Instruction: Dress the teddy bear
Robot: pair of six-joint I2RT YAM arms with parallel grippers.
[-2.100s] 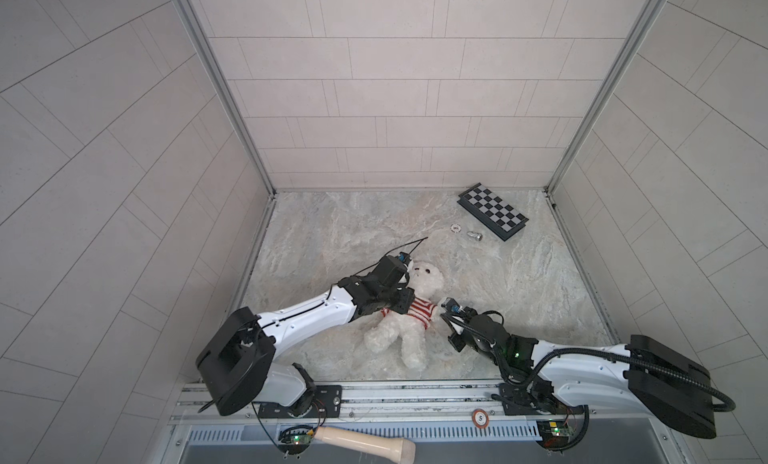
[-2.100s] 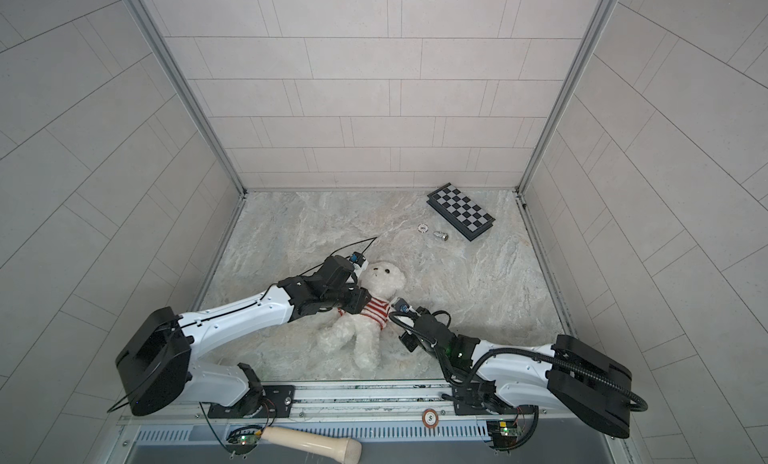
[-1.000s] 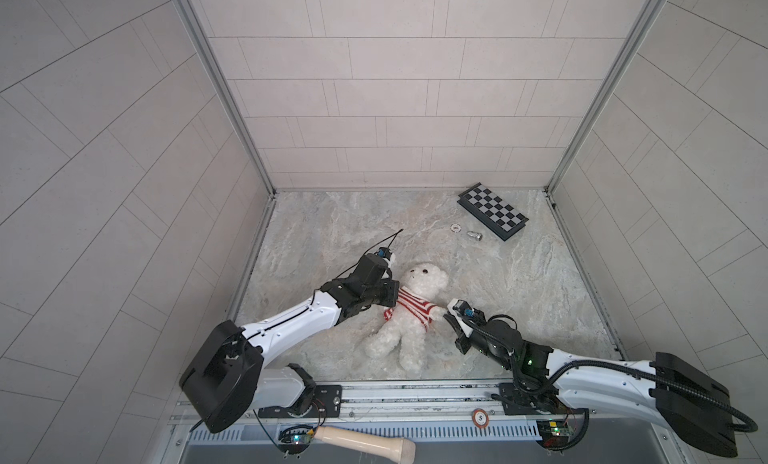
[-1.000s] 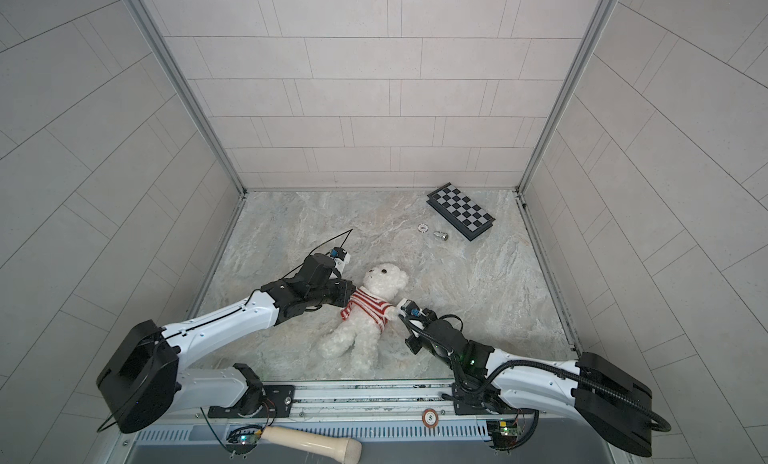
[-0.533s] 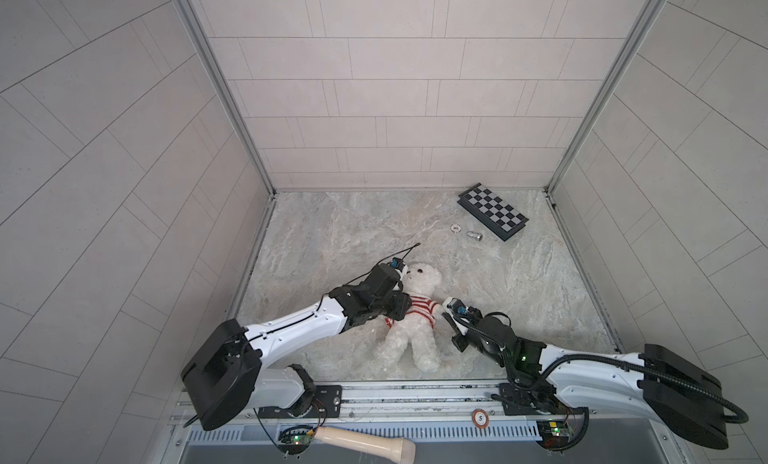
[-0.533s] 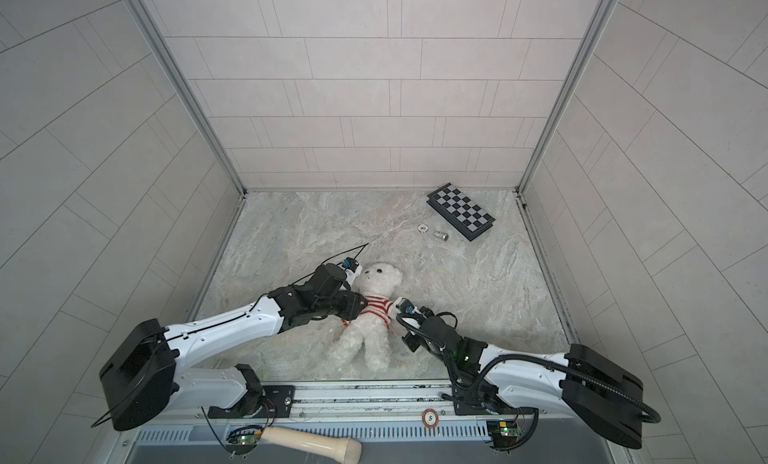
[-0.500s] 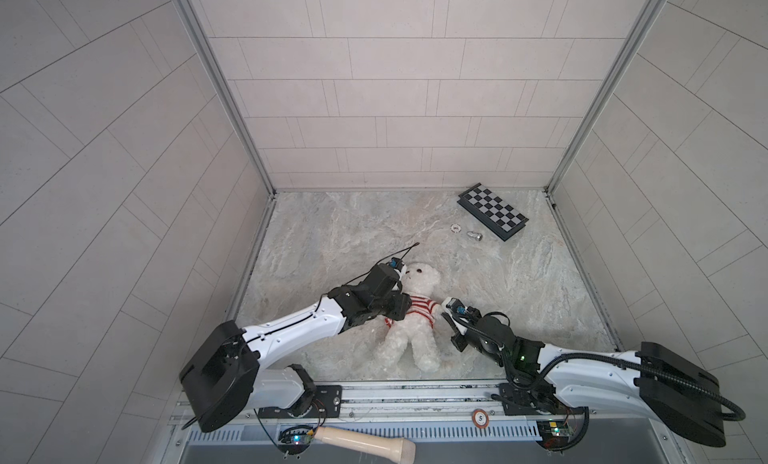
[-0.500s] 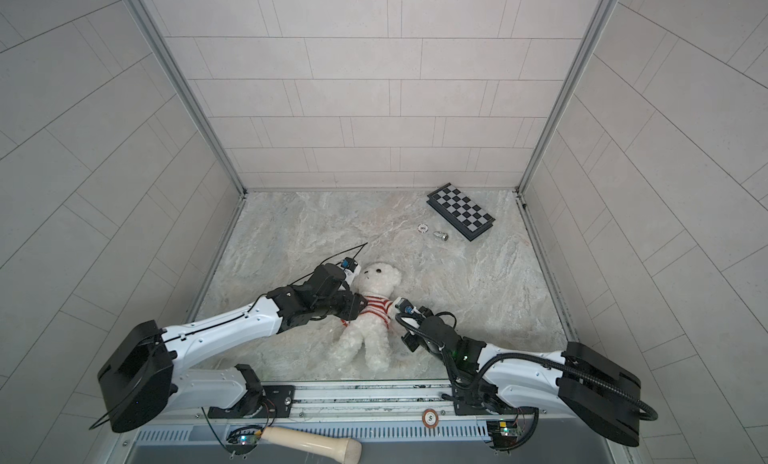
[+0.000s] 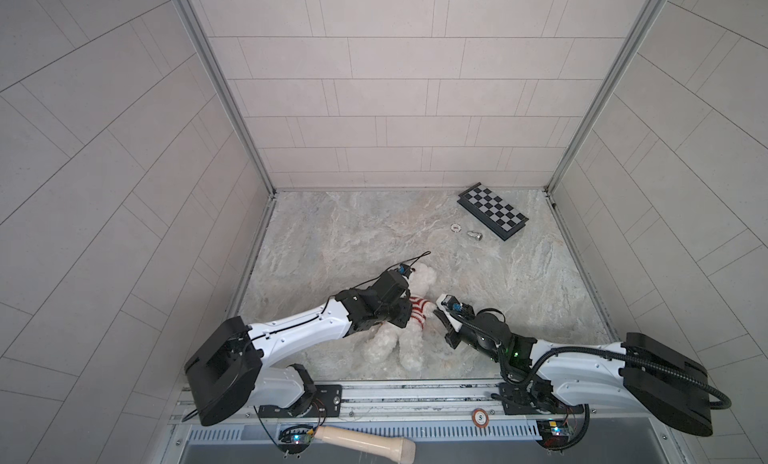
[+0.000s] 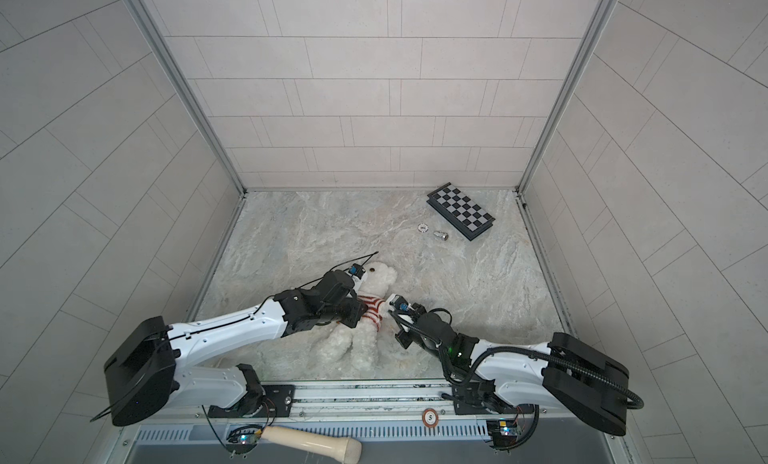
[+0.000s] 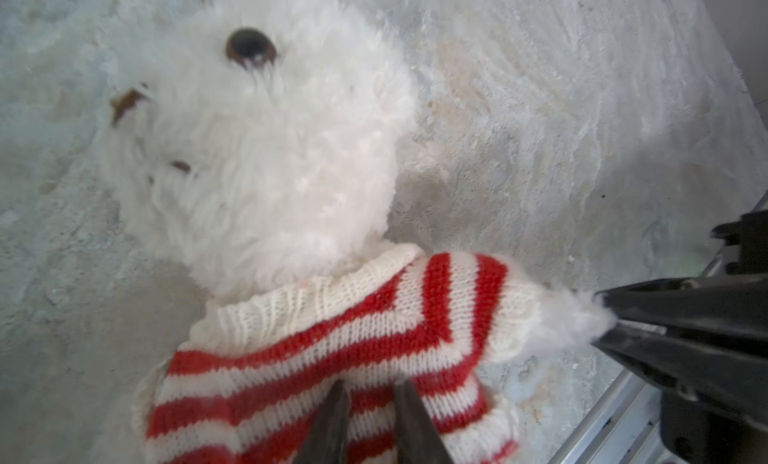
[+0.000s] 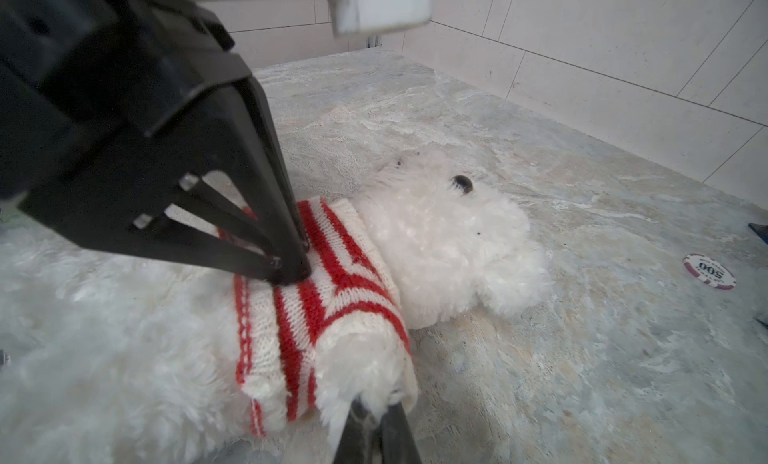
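Marbled stone tabletop (image 9: 332, 233) with teddy bear (image 9: 384, 349), checkered board (image 9: 492, 210), poker chip (image 9: 456, 227), small silver piece (image 9: 474, 235).

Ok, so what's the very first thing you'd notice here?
A fluffy white teddy bear lies on the marble tabletop between the two arms, wearing a red-and-white striped sweater. Both black grippers meet on it: the right gripper pinches the fur of its paw, and the left gripper sets its tips on the sweater.
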